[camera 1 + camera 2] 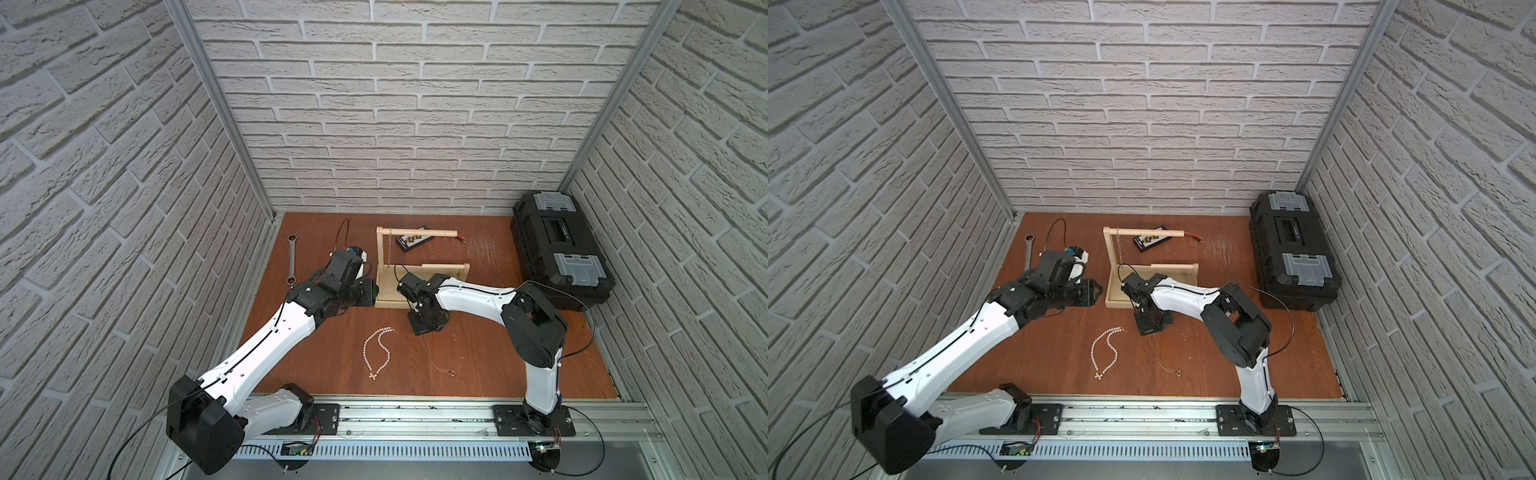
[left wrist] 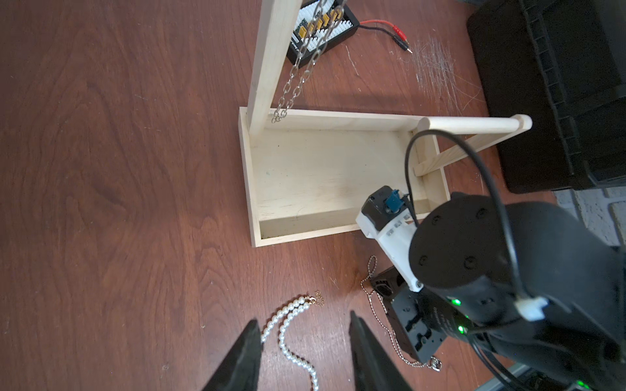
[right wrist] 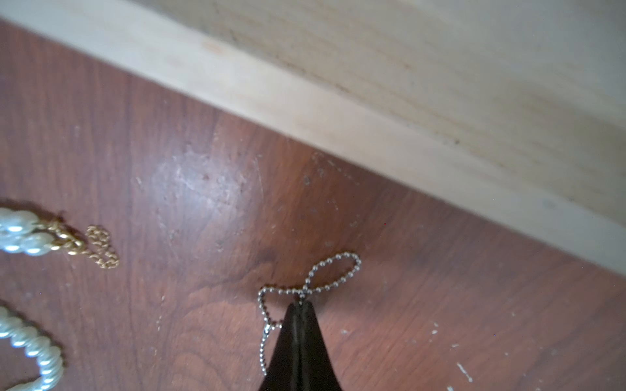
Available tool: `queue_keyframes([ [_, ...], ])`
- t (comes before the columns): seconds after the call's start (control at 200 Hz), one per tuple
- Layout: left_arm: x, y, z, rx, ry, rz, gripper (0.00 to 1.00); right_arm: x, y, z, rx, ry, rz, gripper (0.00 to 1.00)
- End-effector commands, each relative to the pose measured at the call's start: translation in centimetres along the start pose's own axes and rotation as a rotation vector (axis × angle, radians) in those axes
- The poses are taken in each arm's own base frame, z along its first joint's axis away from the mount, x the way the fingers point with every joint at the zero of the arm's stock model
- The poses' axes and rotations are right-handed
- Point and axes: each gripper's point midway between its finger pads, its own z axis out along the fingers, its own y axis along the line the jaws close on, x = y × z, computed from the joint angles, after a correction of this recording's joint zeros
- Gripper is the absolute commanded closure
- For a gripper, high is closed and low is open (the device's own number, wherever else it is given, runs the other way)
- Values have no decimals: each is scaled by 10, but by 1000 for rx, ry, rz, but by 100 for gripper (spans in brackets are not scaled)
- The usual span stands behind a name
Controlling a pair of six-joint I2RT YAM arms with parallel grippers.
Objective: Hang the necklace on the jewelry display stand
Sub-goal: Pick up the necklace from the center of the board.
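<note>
As my right pincer point(image 3: 299, 304), fully closed, holds the thin necklace point(image 3: 338, 256), the stand point(image 2: 305, 226) lies just beyond. Its bar point(image 1: 428, 233) sits higher.

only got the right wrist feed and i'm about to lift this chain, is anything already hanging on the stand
observer: yes, a silver link chain hangs from the jewelry display stand's taller bar, close to the post.
operator: is the rest of it free to lift
observer: the ball chain necklace trails across the table toward the robot, ending in a ring pendant; nothing lies on it.
operator: where's the other arm
observer: the left gripper is open and empty, beside the stand's tray.
</note>
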Motion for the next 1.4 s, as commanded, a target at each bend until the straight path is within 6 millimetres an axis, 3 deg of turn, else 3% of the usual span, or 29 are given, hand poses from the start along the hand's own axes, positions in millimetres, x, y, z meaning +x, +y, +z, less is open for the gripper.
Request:
queue_keyframes([
  [0.0,-8,0,-4,12,-49,-16,55,-7,4,-38,-27,-67,-16,97],
  [0.45,-8,-3,2,40,-48,-26,55,-7,-1,-95,-49,-150,-31,97],
  [0.84,1,-37,12,111,-49,71,56,-11,0,-173,-118,-287,-55,96],
  [1.05,10,-71,15,133,-72,185,56,-9,0,-191,-143,-317,-64,96],
  [1.395,-4,-89,8,198,-149,215,56,-13,9,-227,-224,-406,-89,96],
])
